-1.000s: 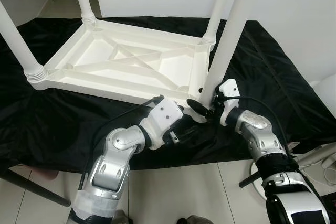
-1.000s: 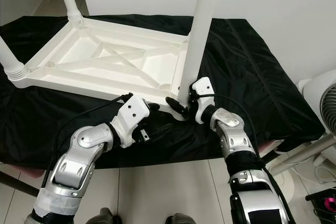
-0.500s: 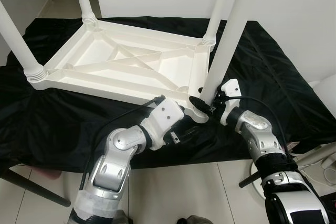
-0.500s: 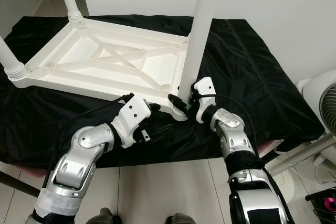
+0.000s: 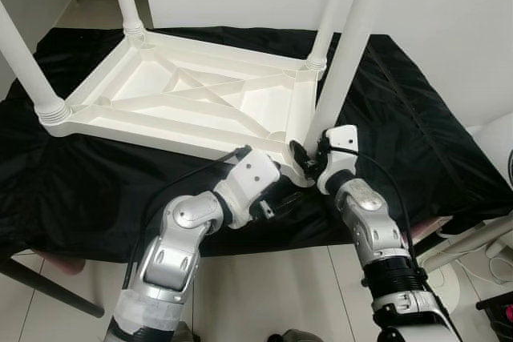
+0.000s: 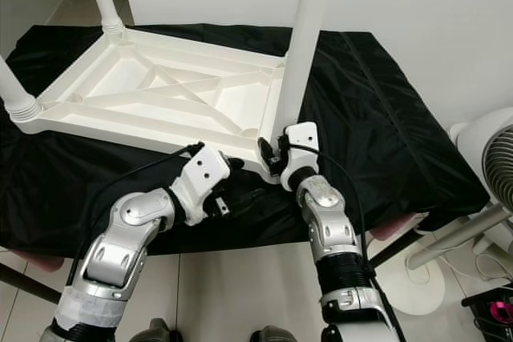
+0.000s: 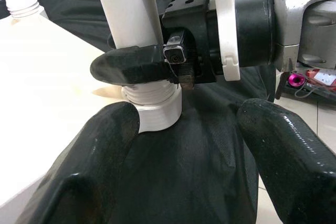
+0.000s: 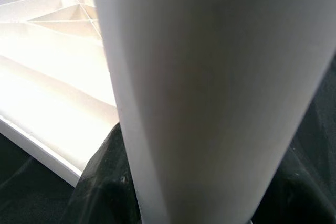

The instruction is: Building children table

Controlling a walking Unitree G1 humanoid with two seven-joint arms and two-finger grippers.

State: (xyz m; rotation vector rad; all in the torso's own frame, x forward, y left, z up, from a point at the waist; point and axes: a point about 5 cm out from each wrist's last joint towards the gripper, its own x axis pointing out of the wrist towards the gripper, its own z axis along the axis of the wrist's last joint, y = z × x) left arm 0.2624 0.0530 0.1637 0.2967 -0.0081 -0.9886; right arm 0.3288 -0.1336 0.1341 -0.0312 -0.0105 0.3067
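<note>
White kids' table top (image 5: 200, 106) is laid upside down on a black cloth (image 5: 417, 134) over the surface, w/ legs pointing up. The nearest leg (image 5: 345, 62) is stood in the near right corner socket (image 7: 152, 111) and is clamped just above the threads by the right pincer (image 5: 309, 158), one finger (image 7: 131, 65) seen pressed against it. The left pincer (image 7: 184, 150) is held open, low over the cloth, just beside the socket, touching nothing. A fan (image 6: 493, 158) is seen at far right.

My count: one upturned white tabletop (image 5: 192, 98), four white legs (image 5: 346, 54) standing in its corners, one black cloth (image 5: 401, 134), my two grippers (image 5: 298, 154)
</note>
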